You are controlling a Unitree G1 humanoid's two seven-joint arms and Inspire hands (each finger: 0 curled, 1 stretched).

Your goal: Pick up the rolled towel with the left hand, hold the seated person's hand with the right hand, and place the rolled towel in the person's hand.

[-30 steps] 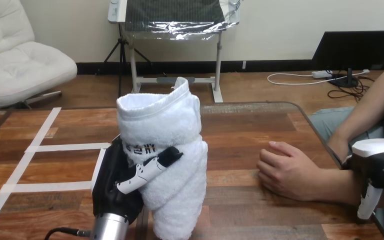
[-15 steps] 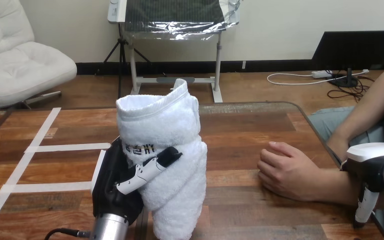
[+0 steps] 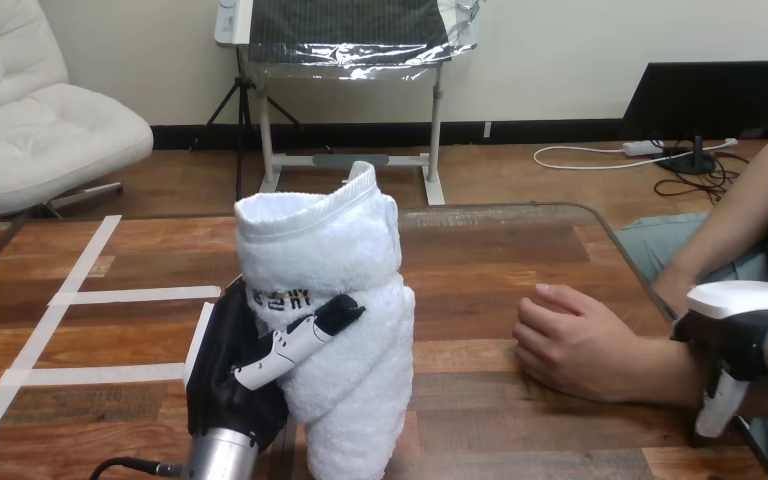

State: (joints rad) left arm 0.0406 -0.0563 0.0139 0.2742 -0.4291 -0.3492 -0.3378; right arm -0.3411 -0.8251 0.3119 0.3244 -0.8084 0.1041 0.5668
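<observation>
At lower centre, the left robot hand [image 3: 235, 360] clasps the upright rolled towel [image 3: 335, 300]; the right robot hand [image 3: 740, 320], whose grip I cannot tell, sits at the person's wrist [image 3: 665, 372] and should close gently.

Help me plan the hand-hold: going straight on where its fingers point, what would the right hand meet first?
Its fingers point down across the person's forearm, so the right hand would probably meet the table at its edge; depth is unclear, perhaps the forearm first.

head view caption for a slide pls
Left robot hand grips an upright rolled towel while the right robot hand sits at the person's wrist.
</observation>
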